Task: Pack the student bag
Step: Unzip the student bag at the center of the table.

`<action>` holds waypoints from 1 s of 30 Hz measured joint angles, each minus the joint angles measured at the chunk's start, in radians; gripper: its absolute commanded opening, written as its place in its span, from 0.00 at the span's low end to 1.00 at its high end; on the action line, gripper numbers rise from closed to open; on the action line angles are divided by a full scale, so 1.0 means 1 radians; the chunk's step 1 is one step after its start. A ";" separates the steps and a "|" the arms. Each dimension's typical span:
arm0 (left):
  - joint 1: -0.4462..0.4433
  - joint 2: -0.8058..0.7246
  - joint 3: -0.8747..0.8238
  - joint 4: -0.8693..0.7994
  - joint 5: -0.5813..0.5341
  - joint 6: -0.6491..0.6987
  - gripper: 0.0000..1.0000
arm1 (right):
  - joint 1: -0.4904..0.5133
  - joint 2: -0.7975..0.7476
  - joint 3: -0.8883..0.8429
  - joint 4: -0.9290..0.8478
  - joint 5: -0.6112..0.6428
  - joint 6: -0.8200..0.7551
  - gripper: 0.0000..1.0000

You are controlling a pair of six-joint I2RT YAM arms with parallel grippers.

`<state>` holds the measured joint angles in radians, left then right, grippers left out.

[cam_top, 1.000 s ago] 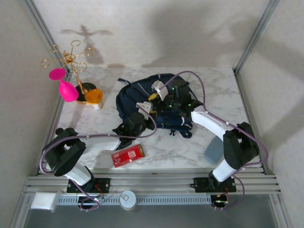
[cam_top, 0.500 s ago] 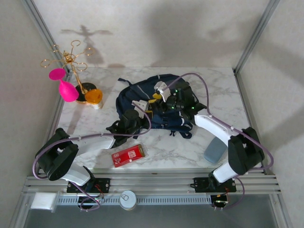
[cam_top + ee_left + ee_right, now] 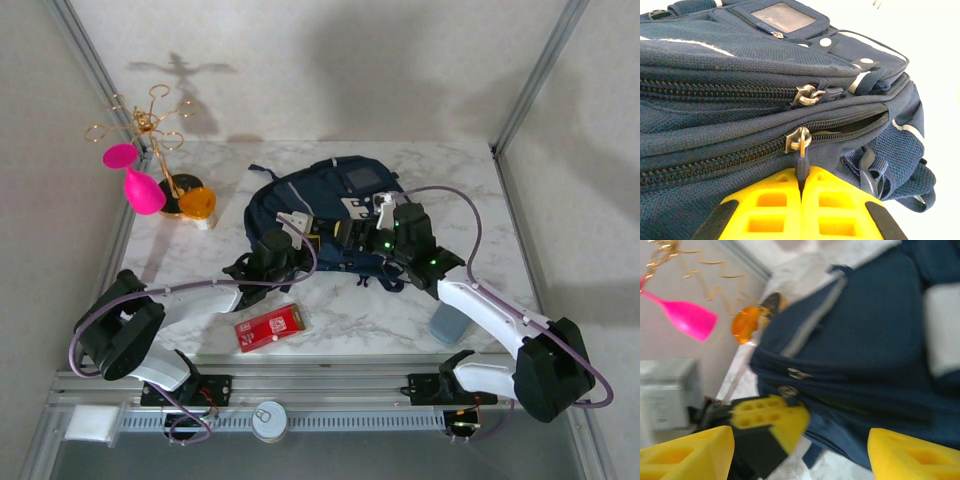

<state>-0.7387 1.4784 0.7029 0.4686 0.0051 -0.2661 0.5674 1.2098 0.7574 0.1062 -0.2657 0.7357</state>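
Navy-blue student bag [image 3: 320, 195] with thin pale stripes and a grey patch, silver zipper pull [image 3: 799, 141], yellow-fingered left gripper [image 3: 801, 176], white grey-veined marble table [image 3: 460, 200], pink goblet [image 3: 142, 188], orange cup [image 3: 197, 203], gold wire stand [image 3: 150, 125], red box [image 3: 269, 327].

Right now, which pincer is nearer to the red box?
Left. The left pincer, shut on a zipper pull at the bag's near edge, is just beyond the red box. The open right pincer is over the bag, farther back and to the right.

Zip pull [image 3: 800, 161] tip hidden in L end effector [image 3: 801, 175]; R-wrist view blurred.
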 measured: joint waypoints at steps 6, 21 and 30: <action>0.000 0.009 0.000 -0.004 0.003 0.000 0.00 | 0.000 -0.008 -0.078 -0.022 0.112 0.406 0.77; 0.000 0.037 0.045 -0.050 0.003 0.004 0.00 | 0.006 0.134 -0.062 0.023 0.395 0.850 0.50; -0.016 0.043 0.083 -0.136 0.004 0.027 0.00 | -0.071 0.218 -0.034 0.021 0.431 0.802 0.09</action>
<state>-0.7544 1.5211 0.7860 0.3328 0.0090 -0.2394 0.4969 1.4281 0.7231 0.1276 0.1650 1.5379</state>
